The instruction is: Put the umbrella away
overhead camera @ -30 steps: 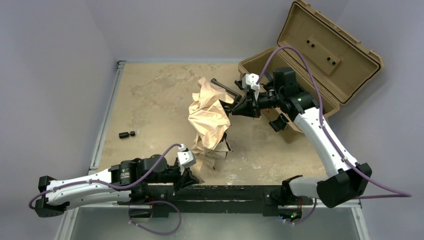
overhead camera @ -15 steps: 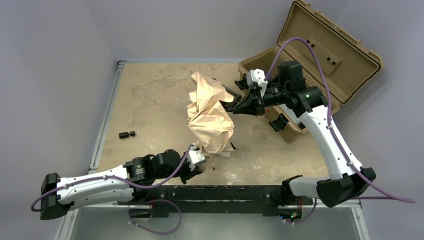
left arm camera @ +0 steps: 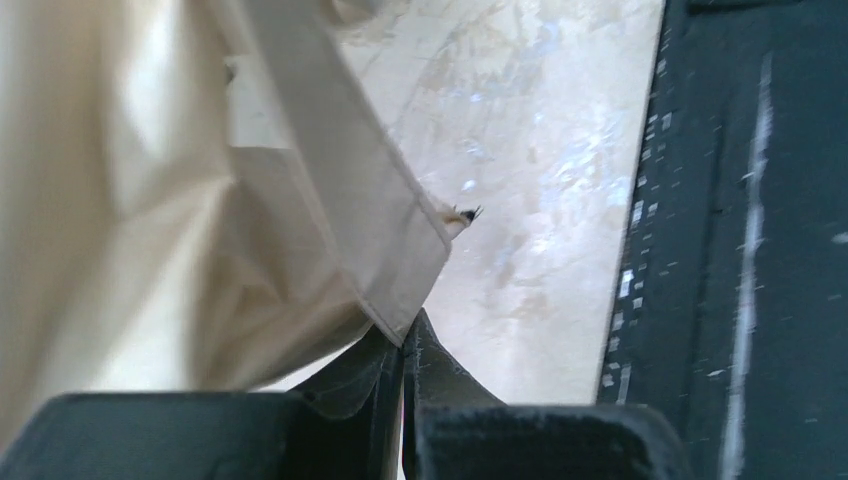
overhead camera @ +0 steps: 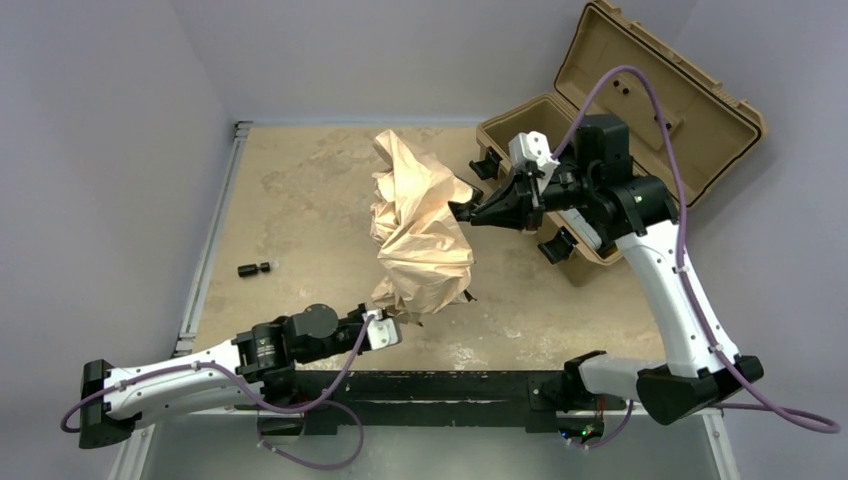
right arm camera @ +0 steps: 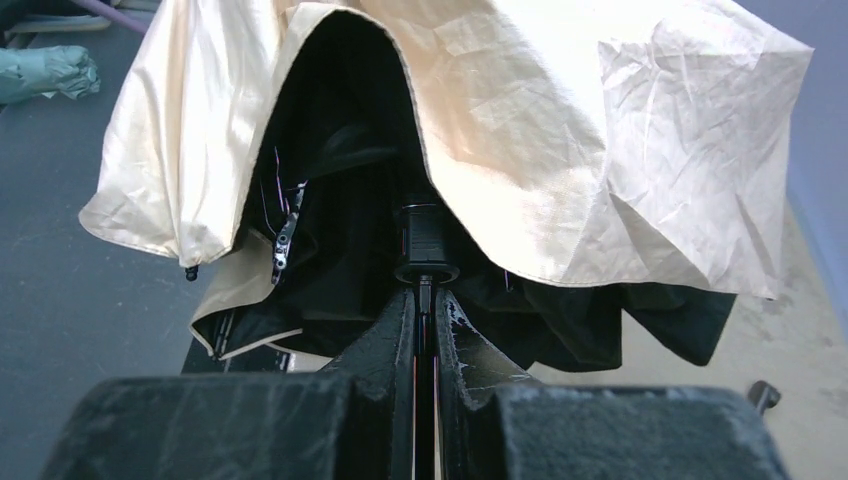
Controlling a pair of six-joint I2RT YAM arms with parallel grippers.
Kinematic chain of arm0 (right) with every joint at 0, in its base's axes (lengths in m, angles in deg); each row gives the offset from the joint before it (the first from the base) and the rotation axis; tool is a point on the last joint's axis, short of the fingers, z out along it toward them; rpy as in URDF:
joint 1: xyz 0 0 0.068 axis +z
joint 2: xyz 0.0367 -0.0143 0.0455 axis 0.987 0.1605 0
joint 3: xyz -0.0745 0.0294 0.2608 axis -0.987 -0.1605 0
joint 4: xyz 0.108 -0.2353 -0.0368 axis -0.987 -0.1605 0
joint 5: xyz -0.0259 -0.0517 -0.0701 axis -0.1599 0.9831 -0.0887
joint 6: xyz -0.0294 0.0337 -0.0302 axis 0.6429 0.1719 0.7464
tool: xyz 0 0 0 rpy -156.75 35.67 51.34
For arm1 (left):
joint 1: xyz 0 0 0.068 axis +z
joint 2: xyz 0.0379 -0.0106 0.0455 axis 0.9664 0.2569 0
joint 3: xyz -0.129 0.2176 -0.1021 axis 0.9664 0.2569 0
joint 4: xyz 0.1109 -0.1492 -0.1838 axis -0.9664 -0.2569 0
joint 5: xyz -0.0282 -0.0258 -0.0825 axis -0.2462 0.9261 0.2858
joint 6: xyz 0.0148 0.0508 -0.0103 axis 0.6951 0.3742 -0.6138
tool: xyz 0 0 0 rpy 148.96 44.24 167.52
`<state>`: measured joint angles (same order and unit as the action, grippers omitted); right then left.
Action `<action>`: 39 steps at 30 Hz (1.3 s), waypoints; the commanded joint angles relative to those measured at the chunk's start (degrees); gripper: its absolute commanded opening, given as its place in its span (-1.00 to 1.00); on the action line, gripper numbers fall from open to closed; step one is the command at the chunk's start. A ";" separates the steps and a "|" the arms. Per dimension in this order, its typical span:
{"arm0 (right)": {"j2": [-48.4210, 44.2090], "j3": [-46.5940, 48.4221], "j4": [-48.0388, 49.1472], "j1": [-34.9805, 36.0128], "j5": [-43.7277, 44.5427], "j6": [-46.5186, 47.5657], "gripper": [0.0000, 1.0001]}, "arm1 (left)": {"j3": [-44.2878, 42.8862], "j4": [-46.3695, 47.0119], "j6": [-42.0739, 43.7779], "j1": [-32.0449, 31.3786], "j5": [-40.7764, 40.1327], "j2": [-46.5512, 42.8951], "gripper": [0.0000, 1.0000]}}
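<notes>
Umbrella (overhead camera: 420, 235) sits between right gripper (overhead camera: 462, 212), clamped on its shaft, and left gripper (overhead camera: 395, 325), pinching its hem.

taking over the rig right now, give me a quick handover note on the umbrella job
Right gripper: shut on the umbrella shaft, just below its black collar.
Left gripper: shut on a corner of the canopy hem.
Umbrella: between the two arms over mid-table, canopy loose and crumpled.
Case: open at the far right; the umbrella is outside it.
Done: both grips. Left: bundle the canopy and get it into the case.
</notes>
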<state>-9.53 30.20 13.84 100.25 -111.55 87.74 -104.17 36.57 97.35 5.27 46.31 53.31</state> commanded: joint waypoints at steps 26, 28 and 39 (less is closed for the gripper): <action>-4.85 -0.23 -15.69 2.59 -4.58 16.33 -1.00 | 0.81 16.50 21.17 10.55 1.01 9.82 -1.00; -4.03 -1.23 -14.09 2.51 -3.14 16.30 -1.00 | 0.84 18.21 19.75 10.61 1.94 12.07 -1.00; -3.66 -1.93 0.42 0.11 6.67 6.67 -1.00 | 1.40 11.39 -19.02 10.61 2.19 -1.79 -0.15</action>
<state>-12.94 26.00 7.41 101.03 -105.08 96.41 -102.86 49.79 98.75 15.50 47.05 57.64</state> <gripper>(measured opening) 0.038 0.386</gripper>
